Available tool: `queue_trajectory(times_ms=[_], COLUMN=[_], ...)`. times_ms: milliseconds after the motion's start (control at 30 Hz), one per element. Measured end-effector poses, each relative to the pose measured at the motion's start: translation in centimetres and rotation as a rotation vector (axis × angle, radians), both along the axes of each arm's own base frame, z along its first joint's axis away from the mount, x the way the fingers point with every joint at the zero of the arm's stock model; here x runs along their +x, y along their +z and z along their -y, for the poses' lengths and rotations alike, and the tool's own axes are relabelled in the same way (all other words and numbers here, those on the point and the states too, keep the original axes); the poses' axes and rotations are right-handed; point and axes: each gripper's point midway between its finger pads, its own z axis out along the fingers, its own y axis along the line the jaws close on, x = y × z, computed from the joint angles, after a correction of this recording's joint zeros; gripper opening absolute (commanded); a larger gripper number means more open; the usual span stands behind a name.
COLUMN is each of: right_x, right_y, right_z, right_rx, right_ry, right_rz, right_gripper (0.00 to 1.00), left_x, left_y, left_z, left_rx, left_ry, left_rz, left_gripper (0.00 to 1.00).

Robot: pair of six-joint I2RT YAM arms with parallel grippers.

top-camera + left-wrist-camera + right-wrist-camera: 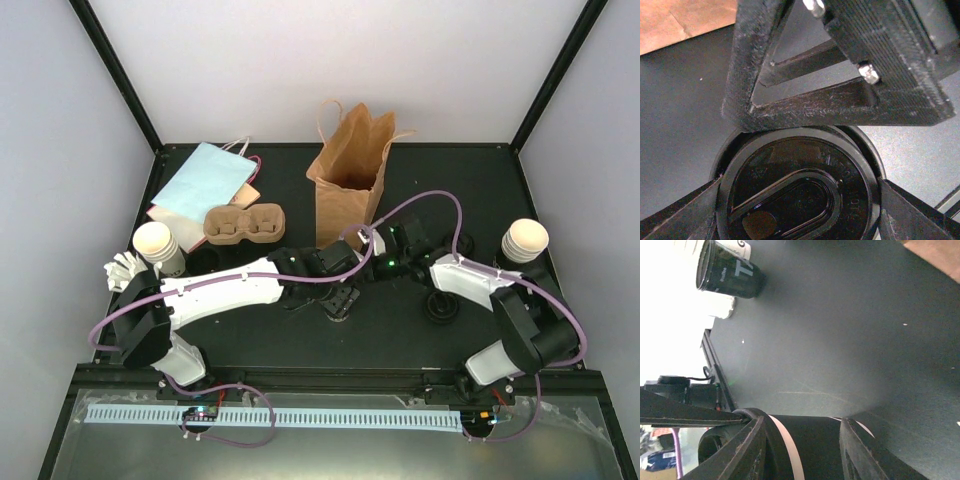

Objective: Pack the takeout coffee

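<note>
A takeout coffee cup (336, 306), black with a pale band (812, 440), stands at the table's middle in front of the brown paper bag (350, 175). My right gripper (800, 452) is open beside it, with one finger above the other. Seen from above, my left gripper (797, 200) is over the cup. It is closed on the round black lid (795, 192), its fingertips (900, 212) touching the rim on either side. A finger of the right gripper (840, 107) crosses just beyond the lid.
A cardboard cup carrier (245, 223) and a flat pale-blue bag (205, 178) lie at the back left. Open cup stacks stand at the left (155, 243) and right (525, 240). A loose black lid (440, 306) lies right of centre. Another black cup (730, 275) shows in the right wrist view.
</note>
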Motion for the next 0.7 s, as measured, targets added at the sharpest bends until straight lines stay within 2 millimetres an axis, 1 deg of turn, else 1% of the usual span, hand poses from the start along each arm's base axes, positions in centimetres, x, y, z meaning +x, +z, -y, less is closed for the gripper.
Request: queue_trajectory(times_ms=[133,267,333,500,700], right_x=[0.1,0.0,0.1,0.2,-0.2], right_y=[0.4,0.9,1.6,2.7,3.3], right_z=[0.6,2.3,3.2,4.7,5.9], right_rx=[-0.040,-0.094,-0.118,-0.161,-0.186], right_ry=[-0.040,-0.103,-0.135,-0.186,-0.221], right_rz=[0.023,0.037,0.068,0.118,0.156], right_gripper=[0.44,0.45,0.45,0.45,0.46], left_x=[0.0,0.1,0.2,0.3,0.2], left_y=[0.1,0.4,0.4,0.4,0.6], left_z=[0.2,0.8,1.0,1.2,1.5], left_rx=[-0.007,-0.029,-0.035,-0.040,-0.050], left_ry=[-0.005,-0.014,-0.015,-0.017,-0.018], left_rz=[0.004,0.018,0.021,0.024,0.021], left_gripper=[0.80,0.80,0.80,0.80,0.86])
